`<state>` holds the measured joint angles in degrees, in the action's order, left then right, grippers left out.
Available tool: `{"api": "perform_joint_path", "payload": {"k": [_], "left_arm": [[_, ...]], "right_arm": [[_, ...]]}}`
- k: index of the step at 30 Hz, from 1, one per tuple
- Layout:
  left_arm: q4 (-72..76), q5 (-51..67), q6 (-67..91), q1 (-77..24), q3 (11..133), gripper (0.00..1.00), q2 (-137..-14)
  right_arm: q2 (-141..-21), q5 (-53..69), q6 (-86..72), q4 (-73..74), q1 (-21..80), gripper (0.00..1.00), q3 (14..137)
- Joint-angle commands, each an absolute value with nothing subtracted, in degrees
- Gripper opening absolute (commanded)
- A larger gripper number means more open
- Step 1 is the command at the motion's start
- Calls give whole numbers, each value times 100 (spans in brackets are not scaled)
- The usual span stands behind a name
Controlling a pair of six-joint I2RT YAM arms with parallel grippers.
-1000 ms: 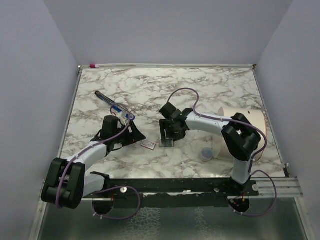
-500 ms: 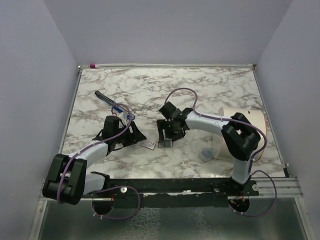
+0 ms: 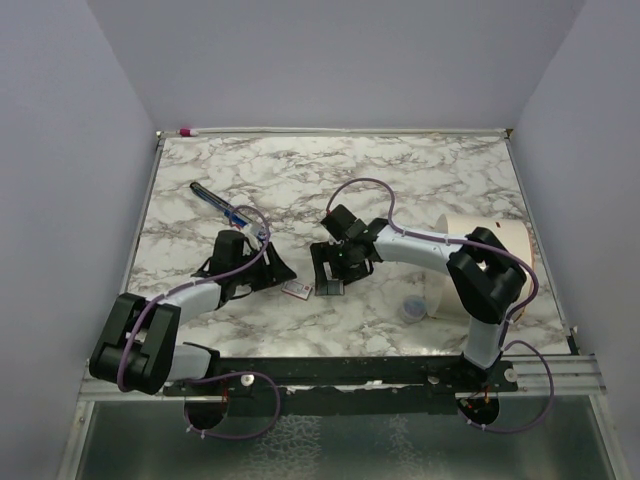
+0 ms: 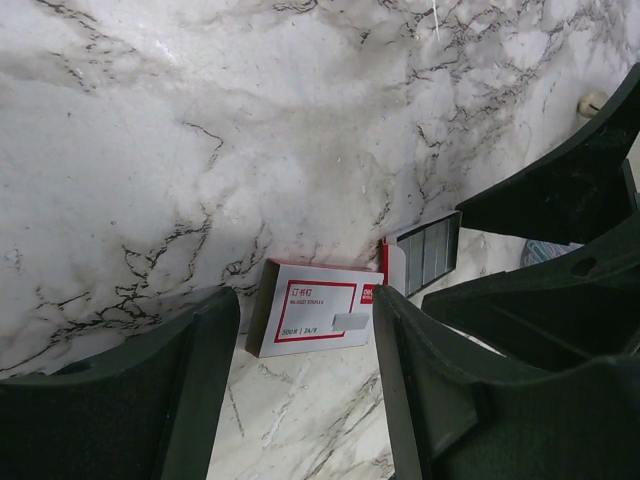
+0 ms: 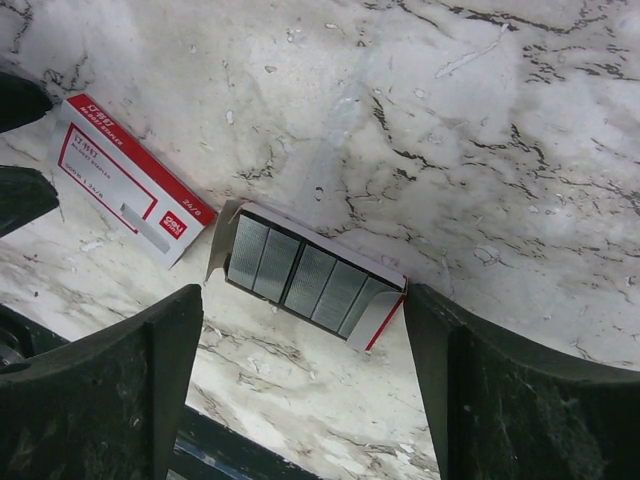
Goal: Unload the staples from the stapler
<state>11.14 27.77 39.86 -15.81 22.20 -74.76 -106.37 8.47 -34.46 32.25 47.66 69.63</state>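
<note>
The stapler (image 3: 228, 210), long, black and blue-trimmed, lies diagonally at the left-middle of the table, behind my left gripper (image 3: 280, 272). That gripper (image 4: 300, 400) is open and empty, and a small white box with red print (image 4: 315, 320) lies just ahead of its fingertips. My right gripper (image 3: 326, 280) is open and empty. In the right wrist view it (image 5: 300, 390) straddles an open tray of silvery staples (image 5: 305, 272). The tray also shows in the left wrist view (image 4: 425, 252). Neither gripper touches the stapler.
A big white cylinder tub (image 3: 492, 255) lies at the right by the right arm. A small translucent cap (image 3: 413, 308) sits near it. A pink-tipped stick (image 3: 186, 131) lies along the back edge. The white box (image 3: 296, 290) and the tray (image 3: 330, 288) lie side by side between the grippers.
Both grippers have crept a little closer to the white box and the tray. The stapler and box have not moved, but the tray has slid a little left, towards the box.
</note>
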Motion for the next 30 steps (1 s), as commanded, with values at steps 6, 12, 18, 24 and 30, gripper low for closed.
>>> {"api": "perform_joint_path", "payload": {"k": [6, 12, 18, 24, 30], "left_arm": [[1329, 2961, 4296, -1785, 1994, 57, -7381], [1322, 3049, 4519, -1793, 1791, 57, -6974], [674, 2833, 4509, -1793, 1826, 58, -6348], [-312, 1972, 4273, -1686, 2142, 70, -5590], [-1483, 1158, 4250, -1104, 2573, 76, -4800]], "right_arm": [[-10690, 1376, -3059, 2769, 4781, 78, 6743], [-10515, 1428, -2975, 2710, 4766, 78, 6671], [-9875, 1114, -2204, 2534, 4683, 93, 6443], [-9632, 1397, -837, 2058, 4889, 100, 6612], [-10273, 1082, -243, 2258, 5800, 100, 7182]]}}
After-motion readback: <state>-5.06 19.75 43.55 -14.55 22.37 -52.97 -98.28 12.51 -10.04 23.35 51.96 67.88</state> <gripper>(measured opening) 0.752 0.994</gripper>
